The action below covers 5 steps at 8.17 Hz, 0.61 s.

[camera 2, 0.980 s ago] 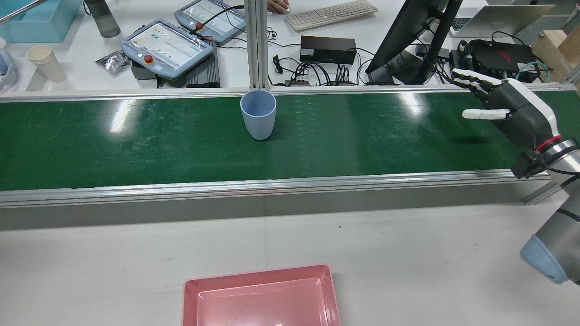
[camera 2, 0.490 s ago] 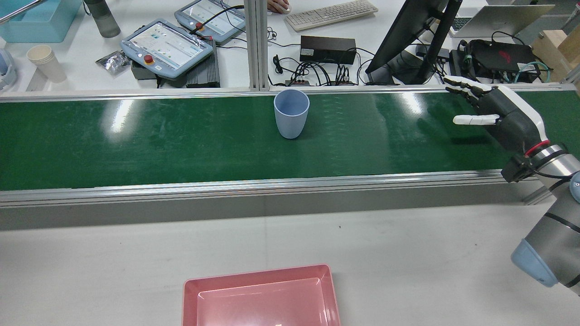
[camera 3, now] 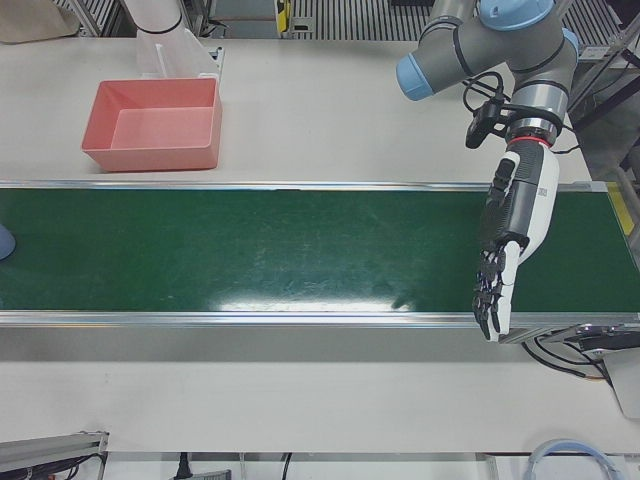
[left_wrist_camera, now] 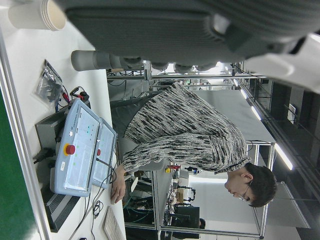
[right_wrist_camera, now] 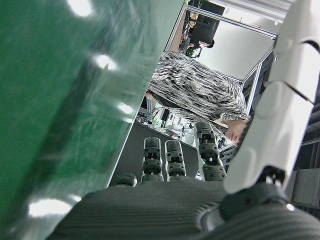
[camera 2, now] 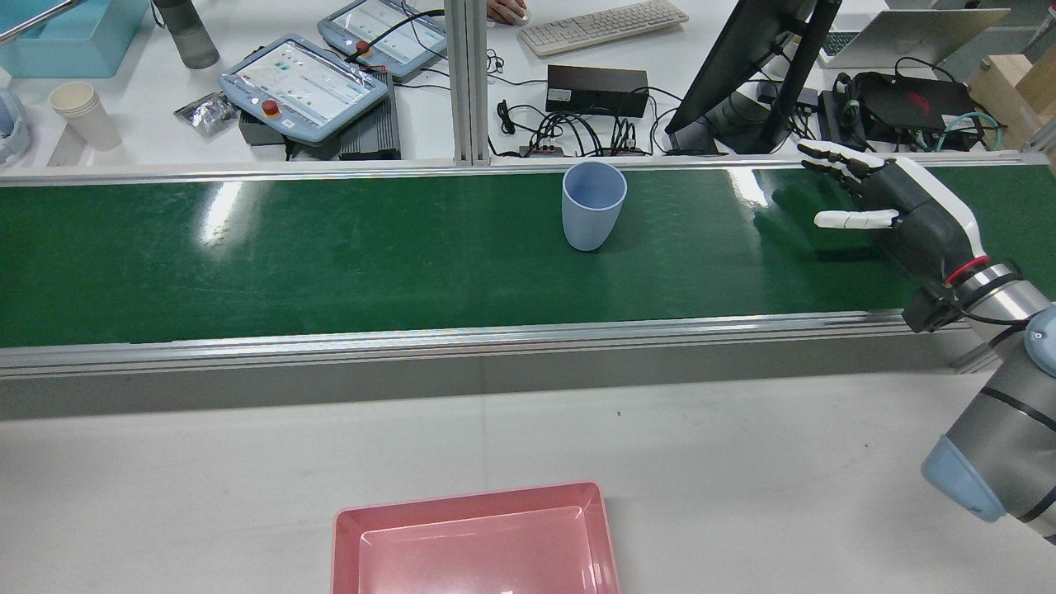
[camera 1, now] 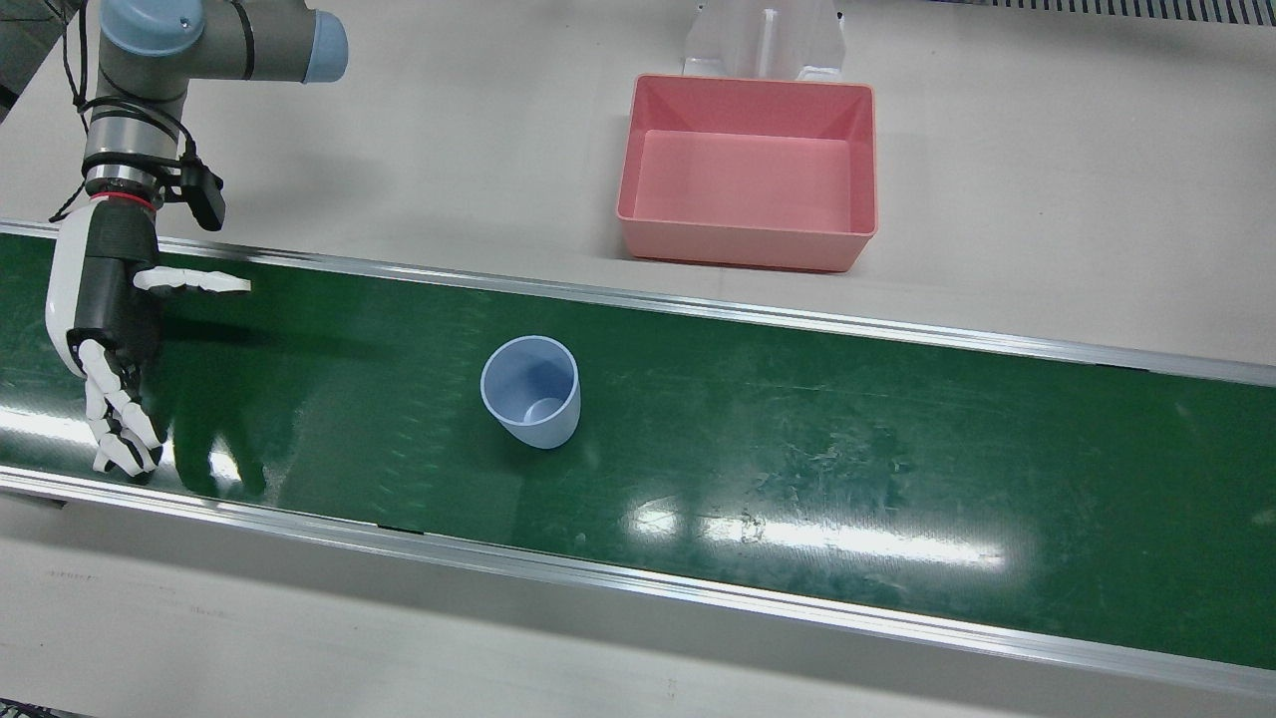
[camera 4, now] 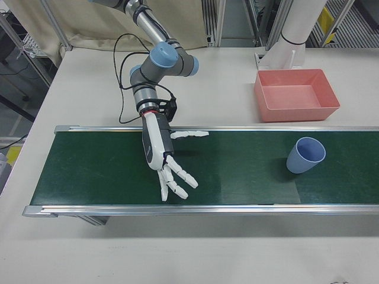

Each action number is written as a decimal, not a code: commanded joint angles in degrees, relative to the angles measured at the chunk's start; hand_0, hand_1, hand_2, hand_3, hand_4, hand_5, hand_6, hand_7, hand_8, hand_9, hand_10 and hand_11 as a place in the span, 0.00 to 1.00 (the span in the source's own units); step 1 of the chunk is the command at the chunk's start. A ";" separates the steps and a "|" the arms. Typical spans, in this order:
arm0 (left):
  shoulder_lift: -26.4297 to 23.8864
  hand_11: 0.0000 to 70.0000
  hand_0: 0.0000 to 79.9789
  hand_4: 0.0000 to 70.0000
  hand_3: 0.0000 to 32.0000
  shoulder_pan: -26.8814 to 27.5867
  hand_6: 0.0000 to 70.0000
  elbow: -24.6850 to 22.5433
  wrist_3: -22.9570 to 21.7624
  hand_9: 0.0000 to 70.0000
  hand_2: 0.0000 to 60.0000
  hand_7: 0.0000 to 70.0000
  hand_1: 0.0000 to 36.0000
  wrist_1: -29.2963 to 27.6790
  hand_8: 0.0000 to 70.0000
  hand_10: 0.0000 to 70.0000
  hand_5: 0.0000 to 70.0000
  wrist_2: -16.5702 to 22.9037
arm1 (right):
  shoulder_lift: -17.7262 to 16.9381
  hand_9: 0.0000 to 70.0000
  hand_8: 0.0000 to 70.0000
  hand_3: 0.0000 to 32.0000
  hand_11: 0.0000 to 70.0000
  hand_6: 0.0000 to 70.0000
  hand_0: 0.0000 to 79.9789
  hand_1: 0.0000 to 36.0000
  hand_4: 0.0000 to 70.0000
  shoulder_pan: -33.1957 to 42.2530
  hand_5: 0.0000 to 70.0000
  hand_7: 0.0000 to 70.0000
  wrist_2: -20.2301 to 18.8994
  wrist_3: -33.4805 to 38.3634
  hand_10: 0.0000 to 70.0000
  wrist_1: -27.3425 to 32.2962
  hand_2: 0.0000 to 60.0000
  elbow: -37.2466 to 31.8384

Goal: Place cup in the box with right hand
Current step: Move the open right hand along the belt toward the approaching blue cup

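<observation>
While the cup (camera 2: 593,204) is standing upright on the green belt (camera 2: 330,256), mouth up and nothing touching it, I'm holding my right hand (camera 2: 895,214) low over the belt's right end in the rear view, well apart from the cup. I'm keeping it spread wide w/ nothing in it: fingers (camera 2: 833,157) reaching toward the far rail, thumb (camera 2: 854,219) sticking out sideways toward the cup. That's deliberate, I think: palm facing the cup's side so the gap btwn thumb and fingers makes a pocket the cup's wall can fit into.

Right-front view is showing the same: right hand (camera 4: 163,160) splayed just above the belt, cup (camera 4: 305,155) off toward the other end.

The pink box (camera 1: 748,170) is sitting empty on the white table (camera 1: 449,150), robot side of the belt, roughly level w/ the cup, so a short carry across the near rail should do once I'm gripping.

My left hand (camera 3: 510,240) is hanging over the opposite end, fingers pointing out nearly level and apart, holding nothing, staying out of the way since this job is the right hand's.

Step in hand: pre-grasp; cup not yet taken.
</observation>
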 commanded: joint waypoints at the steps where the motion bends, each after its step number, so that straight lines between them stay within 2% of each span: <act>1: 0.00 0.00 0.00 0.00 0.00 0.08 0.00 0.00 0.00 0.00 0.00 0.00 0.00 0.00 0.00 0.00 0.00 0.00 | 0.37 0.24 0.18 0.06 0.02 0.08 0.59 0.44 0.00 -0.80 0.09 0.32 0.01 -0.05 0.00 -0.06 0.15 0.48; 3: 0.00 0.00 0.00 0.00 0.00 -0.01 0.00 0.00 0.00 0.00 0.00 0.00 0.00 0.00 0.00 0.00 0.00 0.00 | 0.46 0.24 0.17 0.14 0.01 0.08 0.60 0.47 0.00 -1.41 0.09 0.31 0.01 -0.14 0.00 -0.06 0.15 0.31; 5: 0.00 0.00 0.00 0.00 0.00 0.08 0.00 0.00 0.00 0.00 0.00 0.00 0.00 0.00 0.00 0.00 0.00 0.00 | 0.72 0.24 0.17 0.12 0.01 0.08 0.60 0.46 0.00 -2.99 0.09 0.31 1.23 -0.67 0.00 -0.06 0.15 0.48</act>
